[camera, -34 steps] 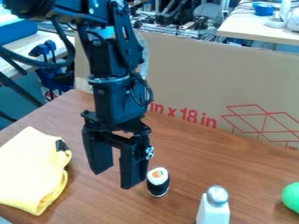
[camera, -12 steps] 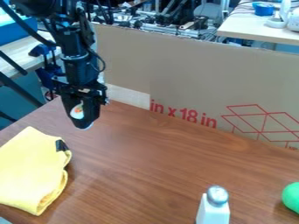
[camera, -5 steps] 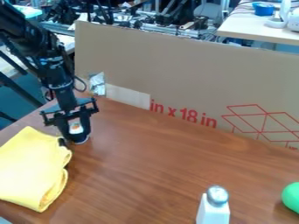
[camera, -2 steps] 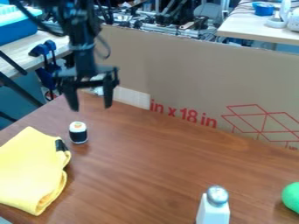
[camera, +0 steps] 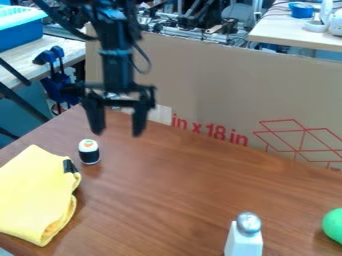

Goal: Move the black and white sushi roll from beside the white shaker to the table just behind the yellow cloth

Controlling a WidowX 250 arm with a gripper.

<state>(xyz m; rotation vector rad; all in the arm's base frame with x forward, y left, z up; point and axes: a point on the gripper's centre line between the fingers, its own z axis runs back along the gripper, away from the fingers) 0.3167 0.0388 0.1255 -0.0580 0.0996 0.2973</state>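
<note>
**Gripper (camera: 117, 134) hanging wide open near yellow cloth (camera: 33, 195)**

The brown table (camera: 174, 200) is spreading beneath the folded cloth; a cardboard panel (camera: 220, 90) is standing behind it. The gripper is hanging beyond the cloth and to its right in view, its two fingers standing well apart. Well right of the cloth, a white shaker (camera: 244, 240) is standing upright, a green ball (camera: 334, 225) lying farther right. The sushi roll (camera: 89, 151) is standing upright just beyond the cloth's right corner, nearest the gripper.
</note>
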